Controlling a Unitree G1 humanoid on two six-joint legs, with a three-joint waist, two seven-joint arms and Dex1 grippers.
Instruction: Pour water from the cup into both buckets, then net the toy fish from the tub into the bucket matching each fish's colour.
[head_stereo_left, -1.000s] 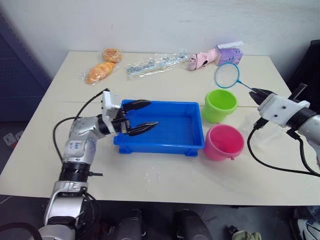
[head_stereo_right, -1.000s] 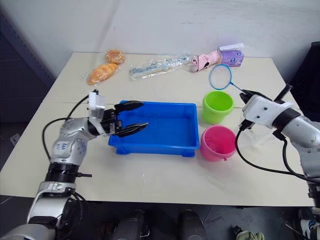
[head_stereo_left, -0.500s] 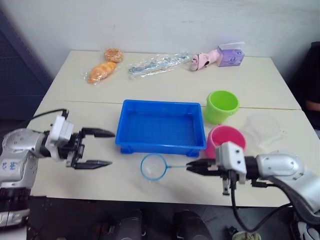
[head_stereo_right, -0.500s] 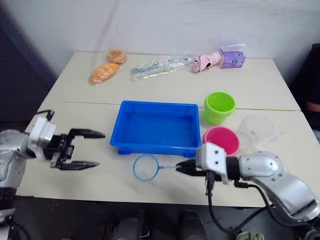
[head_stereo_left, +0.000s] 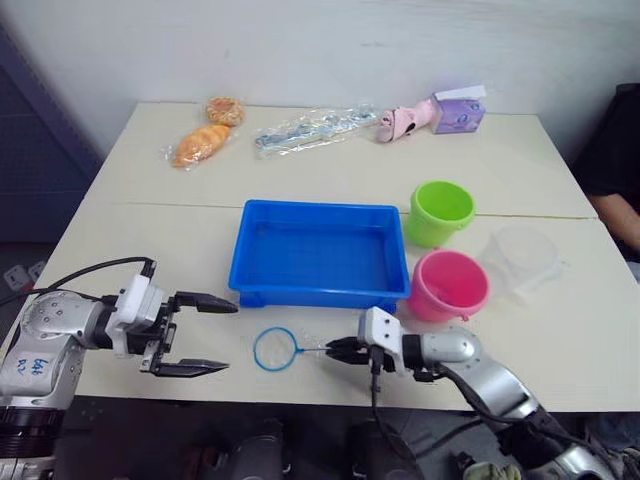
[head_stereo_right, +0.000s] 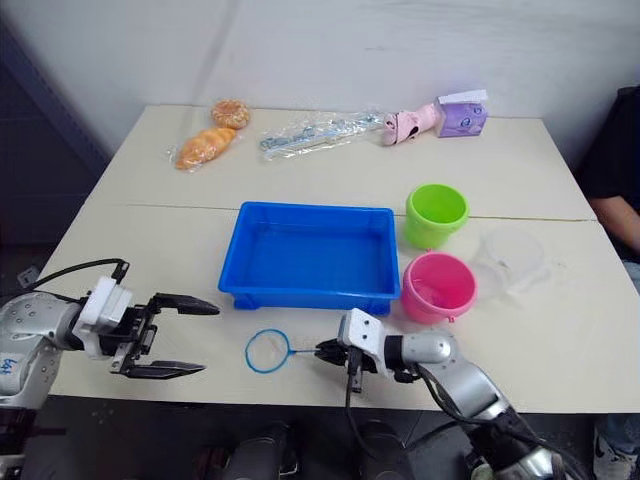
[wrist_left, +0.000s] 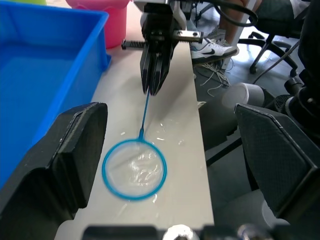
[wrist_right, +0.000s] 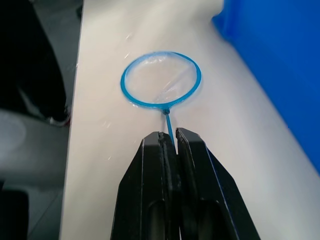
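The net (head_stereo_left: 275, 349) lies flat at the table's front edge, in front of the blue tub (head_stereo_left: 320, 295). My right gripper (head_stereo_left: 335, 350) is shut on the net's thin handle, also seen along its fingers (wrist_right: 150, 180). My left gripper (head_stereo_left: 213, 336) is open and holds nothing, at the front left, a short way left of the hoop (wrist_left: 134, 169). The lime green bucket (head_stereo_left: 440, 212) and the pink bucket (head_stereo_left: 450, 285) stand right of the tub. The clear cup (head_stereo_left: 522, 258) sits right of the buckets. The toy fish are out of view; I see none in the tub.
Along the table's far edge lie two wrapped breads (head_stereo_left: 200, 145), a clear plastic bag (head_stereo_left: 310, 128), a pink toy (head_stereo_left: 405, 120) and a purple box (head_stereo_left: 458, 110). A seated person (head_stereo_left: 615, 190) shows at the right edge. Bare tabletop (head_stereo_left: 150, 220) lies left of the tub.
The right gripper brought the net from beside the green bucket down to the front edge, then further left. The left gripper drew back from over the tub to the front left.
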